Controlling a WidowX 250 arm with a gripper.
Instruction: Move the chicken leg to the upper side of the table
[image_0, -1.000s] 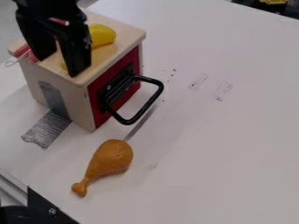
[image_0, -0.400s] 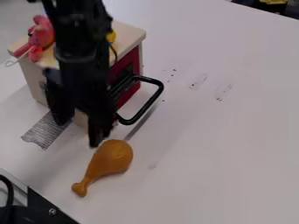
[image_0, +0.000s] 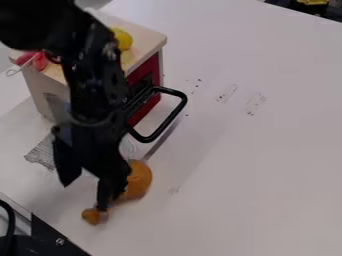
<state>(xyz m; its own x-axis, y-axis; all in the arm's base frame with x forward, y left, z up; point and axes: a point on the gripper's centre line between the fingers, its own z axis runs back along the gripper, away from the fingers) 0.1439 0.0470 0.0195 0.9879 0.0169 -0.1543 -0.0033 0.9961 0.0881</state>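
Observation:
The orange-brown chicken leg (image_0: 139, 179) lies on the white table (image_0: 247, 170) at the lower left, its thick end toward the box and its knob end toward the bottom left. My black gripper (image_0: 85, 196) hangs low over it from the upper left, open, with its fingers spread apart. One finger stands in front of the leg's middle and hides part of it; the other is off to the left of the leg. Whether the near finger touches the leg, I cannot tell.
Behind the gripper stands a wooden box (image_0: 151, 41) with a red front and a black handle (image_0: 179, 111) jutting over the table. On its top are a yellow item (image_0: 123, 39) and a pink toy (image_0: 30, 58). A black bracket (image_0: 57, 239) sits at the bottom left.
From above the wooden box, my gripper has come down and toward the bottom of the view, and now covers part of the chicken leg. The leg has not visibly moved.

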